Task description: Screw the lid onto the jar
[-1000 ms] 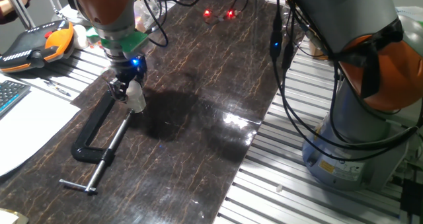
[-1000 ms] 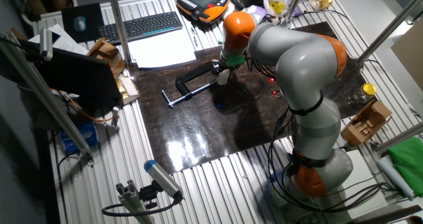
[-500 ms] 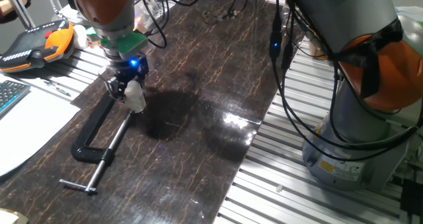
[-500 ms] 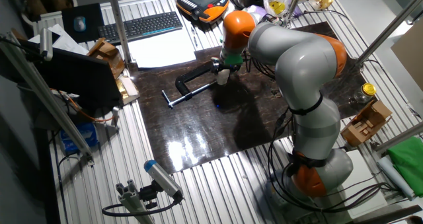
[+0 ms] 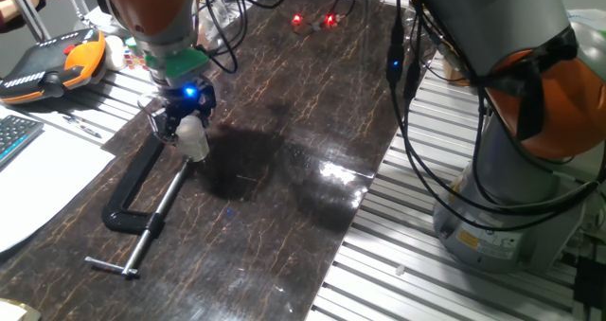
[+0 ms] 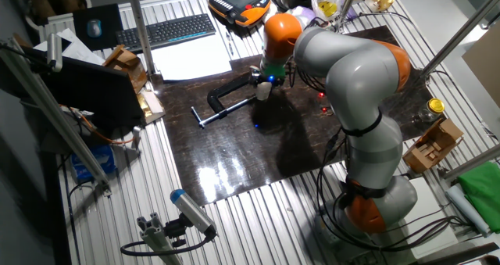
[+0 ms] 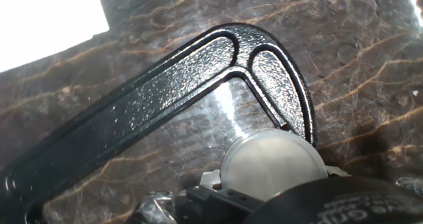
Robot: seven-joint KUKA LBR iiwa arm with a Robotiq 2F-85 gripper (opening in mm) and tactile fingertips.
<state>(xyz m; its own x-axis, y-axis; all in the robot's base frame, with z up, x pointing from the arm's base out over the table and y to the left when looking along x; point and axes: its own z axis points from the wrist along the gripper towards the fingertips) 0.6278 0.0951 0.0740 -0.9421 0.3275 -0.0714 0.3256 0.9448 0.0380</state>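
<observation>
Fingers (image 5: 169,127) flank jar (image 5: 195,137) w/ lid (image 7: 272,163) — small, whitish, translucent.

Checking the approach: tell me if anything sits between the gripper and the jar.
Nothing visible does. The gripper is right at the jar, which sits inside the black C-clamp's mouth. The hand view shows the lid between the fingers, unobstructed.

Obstacle: black C-clamp (image 5: 142,203) lying just beside gripper (image 5: 183,130), frame curving round the jar (image 7: 274,164) | Free room: bare dark mat (image 5: 312,122) on the far side.
</observation>
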